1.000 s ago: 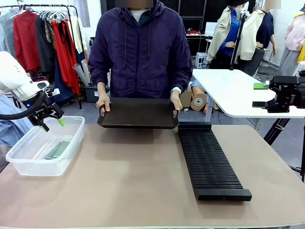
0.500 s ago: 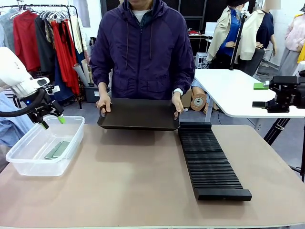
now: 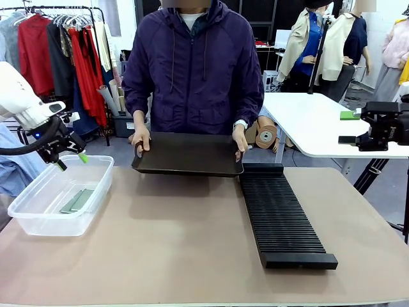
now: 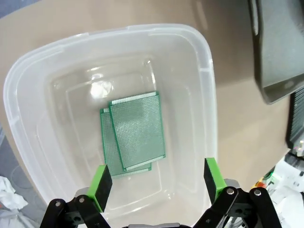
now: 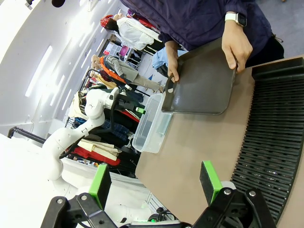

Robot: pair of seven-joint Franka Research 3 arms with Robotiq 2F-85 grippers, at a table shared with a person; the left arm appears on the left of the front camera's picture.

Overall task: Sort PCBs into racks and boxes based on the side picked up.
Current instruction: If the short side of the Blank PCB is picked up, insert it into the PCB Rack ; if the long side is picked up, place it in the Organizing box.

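Two PCBs (image 4: 134, 130) lie lengthwise in box (image 4: 205, 61); left tool (image 4: 158, 183) wide open, empty.

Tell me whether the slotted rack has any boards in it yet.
Empty. The black rack shows bare slots along its length in the front view; the two PCBs lie flat, overlapping, in the clear tub.

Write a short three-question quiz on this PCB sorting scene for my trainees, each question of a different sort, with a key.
1. True or false: the black rack already holds PCBs.
2. How many PCBs lie in the clear tub?
3. The person's hands are holding: A) the rack B) the black tray C) the tub

Key:
1. False; its slots look empty.
2. Two, overlapping, flat on the tub's floor.
3. B; the tray is gripped at both ends, at the far edge of the table, while the left gripper hangs open above the tub and the right gripper is open too.
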